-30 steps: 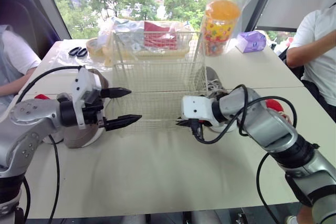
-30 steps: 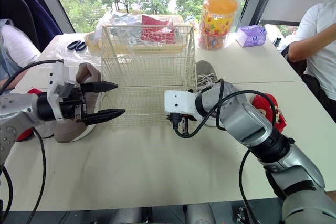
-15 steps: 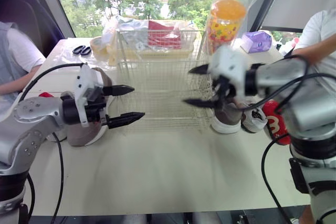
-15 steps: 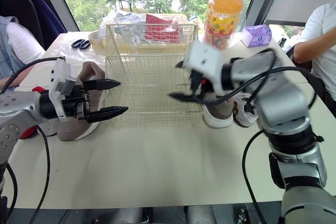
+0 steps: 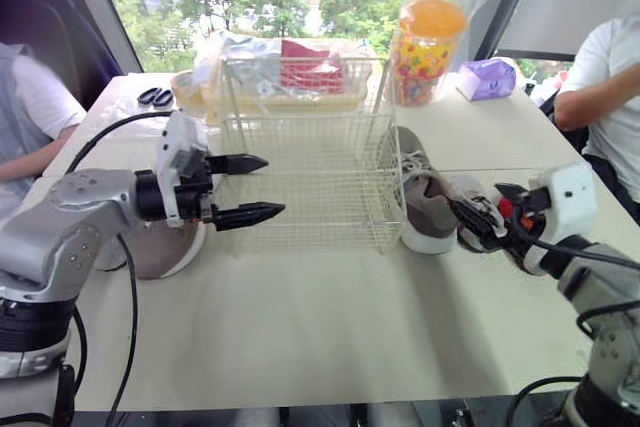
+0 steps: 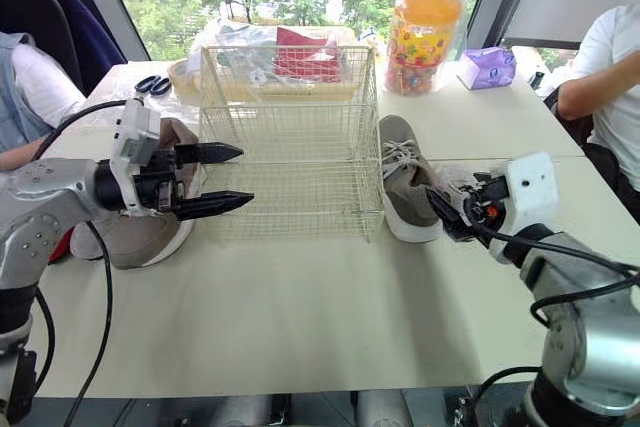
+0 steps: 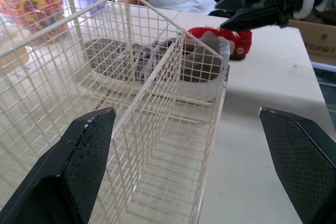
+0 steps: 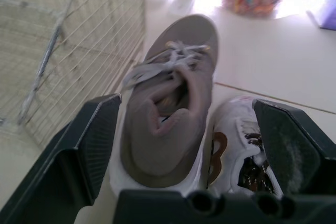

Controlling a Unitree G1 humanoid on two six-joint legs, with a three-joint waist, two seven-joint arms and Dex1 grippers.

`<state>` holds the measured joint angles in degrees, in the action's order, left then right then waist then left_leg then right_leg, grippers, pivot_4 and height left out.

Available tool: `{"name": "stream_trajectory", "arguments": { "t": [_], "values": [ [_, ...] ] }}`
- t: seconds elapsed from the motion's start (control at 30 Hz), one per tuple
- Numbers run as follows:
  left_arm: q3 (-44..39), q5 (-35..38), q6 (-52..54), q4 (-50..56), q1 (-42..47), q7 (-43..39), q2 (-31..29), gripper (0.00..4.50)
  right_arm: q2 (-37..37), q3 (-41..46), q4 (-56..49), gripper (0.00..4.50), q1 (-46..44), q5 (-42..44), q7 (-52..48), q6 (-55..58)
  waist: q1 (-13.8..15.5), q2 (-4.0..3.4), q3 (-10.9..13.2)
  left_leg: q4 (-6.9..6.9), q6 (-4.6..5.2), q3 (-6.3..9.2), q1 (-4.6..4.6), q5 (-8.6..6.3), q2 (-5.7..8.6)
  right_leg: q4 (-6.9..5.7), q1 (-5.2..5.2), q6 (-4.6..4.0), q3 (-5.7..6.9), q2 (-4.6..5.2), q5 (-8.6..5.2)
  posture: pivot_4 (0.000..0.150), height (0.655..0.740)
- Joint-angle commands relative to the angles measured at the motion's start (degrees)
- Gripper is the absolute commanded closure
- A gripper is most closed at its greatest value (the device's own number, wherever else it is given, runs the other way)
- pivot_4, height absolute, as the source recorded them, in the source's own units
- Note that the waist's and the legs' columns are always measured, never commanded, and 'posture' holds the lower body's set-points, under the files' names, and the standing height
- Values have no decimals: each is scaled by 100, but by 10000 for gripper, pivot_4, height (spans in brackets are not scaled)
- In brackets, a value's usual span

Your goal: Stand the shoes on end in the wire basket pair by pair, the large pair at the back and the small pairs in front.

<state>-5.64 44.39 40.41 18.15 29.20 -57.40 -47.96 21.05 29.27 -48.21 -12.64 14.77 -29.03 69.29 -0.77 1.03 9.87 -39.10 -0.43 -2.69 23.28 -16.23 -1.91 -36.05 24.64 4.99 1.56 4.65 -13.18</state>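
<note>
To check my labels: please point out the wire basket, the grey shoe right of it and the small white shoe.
wire basket (image 6: 290,197), right eye view, front wall.
grey shoe (image 8: 170,62), right wrist view, laces.
small white shoe (image 8: 236,125), right wrist view, upper.

The two head eyes are looking forward and down over the pale bench (image 5: 300,327), both taking in the cream wire basket (image 6: 290,147) from a middling distance. The left wrist camera is peering close along that basket toward the grey-brown lace-up shoe (image 7: 198,67) beyond its mesh. The right wrist camera is looking closely down on the same shoe, sharing the basket's corner.
</note>
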Motion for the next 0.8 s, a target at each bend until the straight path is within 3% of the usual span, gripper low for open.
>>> {"name": "stream_trajectory", "arguments": {
  "t": [0.03, 0.63, 0.8],
  "values": [
    [-72, -43, -110, 71, 113, -73, -21, 0, -257, -177, 186, 1830, 55, -55, 458, -624, -12, 0, 0, 0, 0, 0, -2, 0, 0, 0, -1, 0, 0, 0, 0, 1500, 7400],
    [-278, 5, -13, 398, -118, 98, -180, 0, -624, -1310, 2108, 1830, 369, -103, 1193, -2481, 6, -2, 1, 1, 0, 1, 2, 0, -1, 3, 0, 2, -2, 0, -2, 1500, 7400],
    [-337, 32, 19, 464, -161, 164, -198, 0, -679, -1354, 2108, 23802, 418, 16, 1342, -2541, 5, 0, 0, 1, 0, 1, 0, 0, -1, 2, -2, 2, -3, 0, -2, 1500, 7400]
  ]
}}
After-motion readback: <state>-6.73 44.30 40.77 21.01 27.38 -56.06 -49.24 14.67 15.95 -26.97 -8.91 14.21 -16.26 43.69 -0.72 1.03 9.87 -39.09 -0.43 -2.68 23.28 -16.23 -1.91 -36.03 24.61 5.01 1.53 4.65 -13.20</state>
